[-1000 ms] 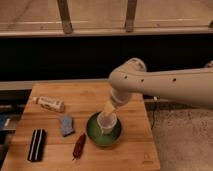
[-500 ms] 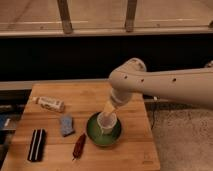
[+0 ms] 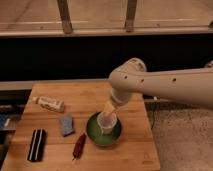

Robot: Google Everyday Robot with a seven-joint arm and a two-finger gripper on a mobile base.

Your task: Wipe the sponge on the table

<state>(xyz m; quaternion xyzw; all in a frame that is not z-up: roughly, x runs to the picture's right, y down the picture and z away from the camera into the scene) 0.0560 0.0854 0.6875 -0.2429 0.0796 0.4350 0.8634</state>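
Sponge (image 3: 66, 125): small blue-grey rectangular pad, lying flat on the table (image 3: 131, 152), long side running roughly 12 to 6. It sits just off the table's centre, toward 9 o'clock, and nothing is on top of it or holding it.

Table: light wood butcher-block top, grain running left to right, with its far edge at 12 o'clock.

Hand (image 3: 106, 122): pointing down over the table at about 3 o'clock from the sponge. It is near the sponge but clearly apart, no contact.
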